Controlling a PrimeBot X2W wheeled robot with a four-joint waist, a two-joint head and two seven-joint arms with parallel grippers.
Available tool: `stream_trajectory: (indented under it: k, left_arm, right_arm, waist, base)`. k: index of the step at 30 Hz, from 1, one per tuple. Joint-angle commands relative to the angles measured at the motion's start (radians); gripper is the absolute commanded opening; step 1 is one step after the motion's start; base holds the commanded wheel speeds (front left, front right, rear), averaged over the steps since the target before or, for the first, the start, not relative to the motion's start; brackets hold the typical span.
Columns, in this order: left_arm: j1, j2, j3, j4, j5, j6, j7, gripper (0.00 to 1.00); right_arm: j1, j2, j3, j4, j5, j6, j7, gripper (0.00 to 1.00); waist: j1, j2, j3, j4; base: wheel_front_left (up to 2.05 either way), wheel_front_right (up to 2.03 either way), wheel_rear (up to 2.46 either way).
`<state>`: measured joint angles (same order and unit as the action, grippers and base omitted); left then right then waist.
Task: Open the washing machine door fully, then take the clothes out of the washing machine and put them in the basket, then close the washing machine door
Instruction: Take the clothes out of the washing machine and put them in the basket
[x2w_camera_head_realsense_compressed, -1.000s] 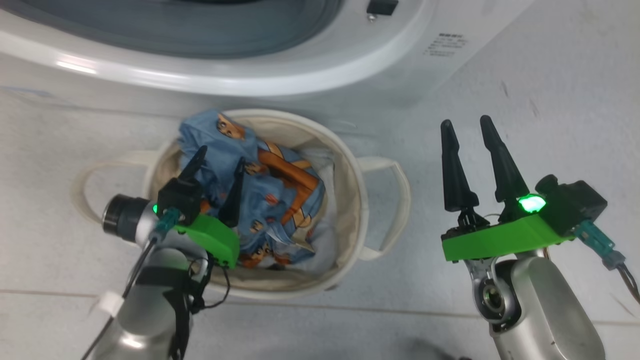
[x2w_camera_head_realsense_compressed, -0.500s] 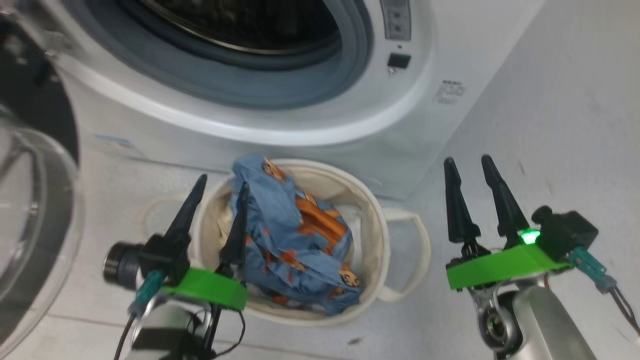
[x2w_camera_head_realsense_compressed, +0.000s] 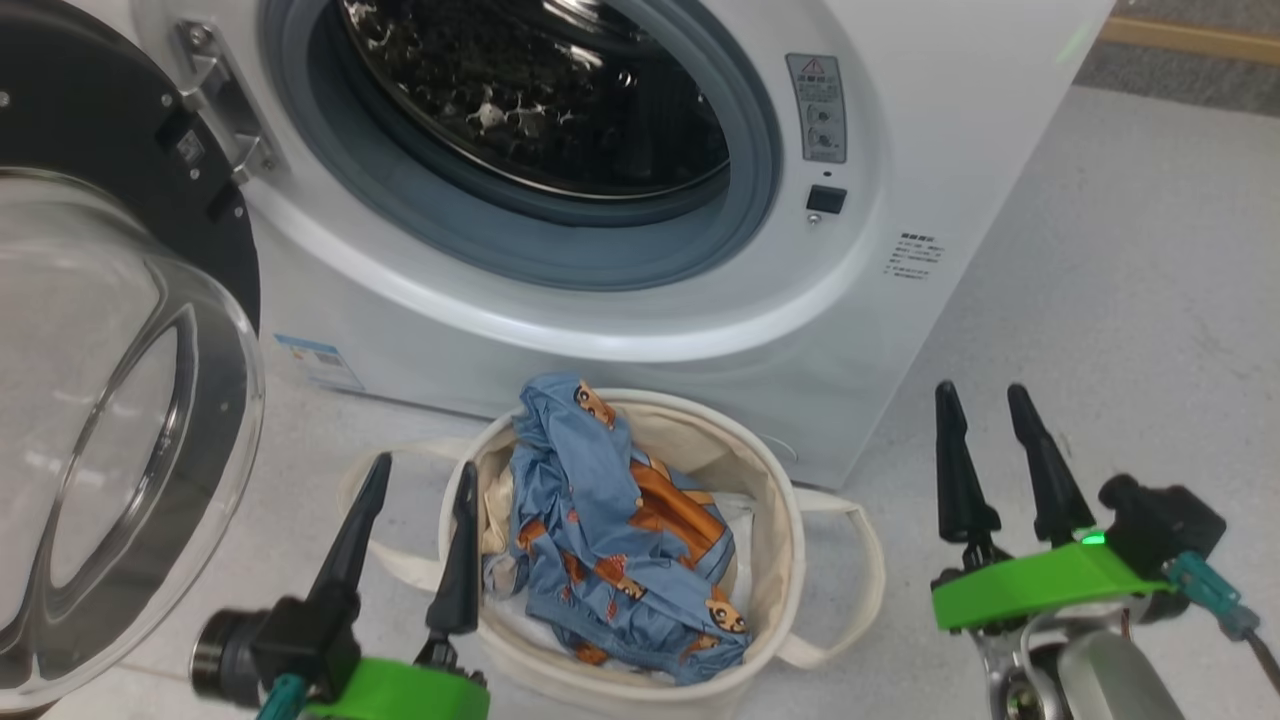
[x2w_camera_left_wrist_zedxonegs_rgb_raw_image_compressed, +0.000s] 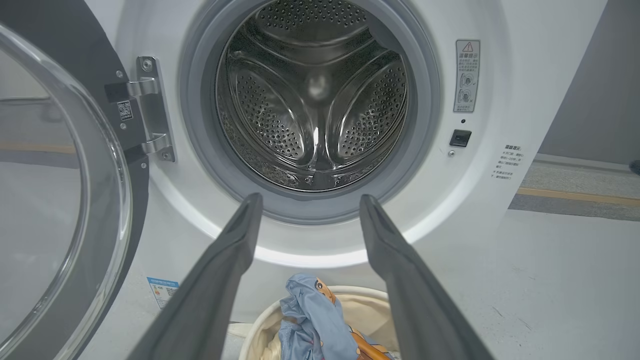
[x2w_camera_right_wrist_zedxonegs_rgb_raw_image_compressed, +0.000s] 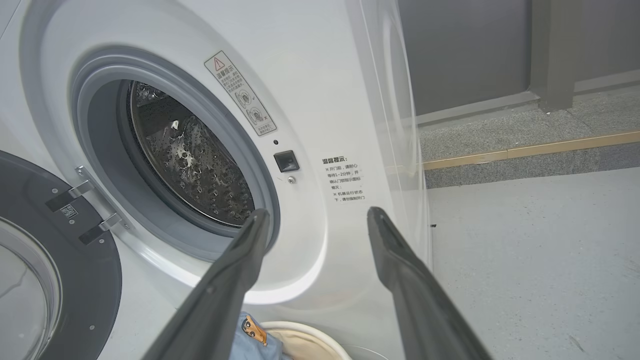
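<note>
The white washing machine (x2w_camera_head_realsense_compressed: 900, 130) stands ahead with its steel drum (x2w_camera_left_wrist_zedxonegs_rgb_raw_image_compressed: 310, 95) bare inside. Its door (x2w_camera_head_realsense_compressed: 110, 400), black-rimmed with a clear glass bowl, hangs swung wide open at the left (x2w_camera_left_wrist_zedxonegs_rgb_raw_image_compressed: 55, 190). On the floor before the machine sits the cream basket (x2w_camera_head_realsense_compressed: 770, 480), holding the clothes (x2w_camera_head_realsense_compressed: 610, 520): light blue fabric with orange-brown bears over a pale piece. My left gripper (x2w_camera_head_realsense_compressed: 420, 475) is open just left of the basket's rim, holding nothing. Off to the basket's right, my right gripper (x2w_camera_head_realsense_compressed: 985, 400) is open and empty over the floor.
Pale grey floor (x2w_camera_head_realsense_compressed: 1130, 300) stretches to the right of the machine. A raised kerb with a tan strip (x2w_camera_right_wrist_zedxonegs_rgb_raw_image_compressed: 525, 150) runs along the far right. The open door takes up the room at the left.
The head camera has tilted up, bringing the drum and open door into view. My left gripper has come out of the basket and back from the clothes. The right gripper stays open.
</note>
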<state>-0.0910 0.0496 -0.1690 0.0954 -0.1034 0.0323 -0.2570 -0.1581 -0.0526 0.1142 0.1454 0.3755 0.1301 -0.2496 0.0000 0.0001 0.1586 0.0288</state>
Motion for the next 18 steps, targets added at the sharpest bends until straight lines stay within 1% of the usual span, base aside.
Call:
stream_trajectory:
  k: [1, 10, 18]
  left_arm:
    - [0.004, 0.001, 0.042, -0.046, -0.016, 0.01, -0.005, 1.0]
    - [0.04, 0.001, 0.029, -0.03, -0.01, 0.005, -0.005, 1.0]
    - [0.043, 0.001, 0.015, -0.026, -0.02, 0.009, -0.005, 1.0]
  right_arm:
    - [0.006, 0.002, 0.021, -0.024, 0.007, 0.001, -0.012, 1.0]
    - [0.027, 0.002, 0.027, -0.001, 0.0, 0.001, -0.012, 1.0]
    - [0.033, 0.002, 0.033, 0.0, 0.001, 0.001, -0.012, 1.0]
  waist:
    - [0.0, -0.0001, -0.012, -0.003]
    - [0.0, -0.0001, -0.052, -0.022]
    - [0.0, -0.0001, -0.059, -0.031]
  base:
    - [0.0, 0.0, 0.0]
    - [0.0, 0.0, 0.0]
    - [0.0, 0.0, 0.0]
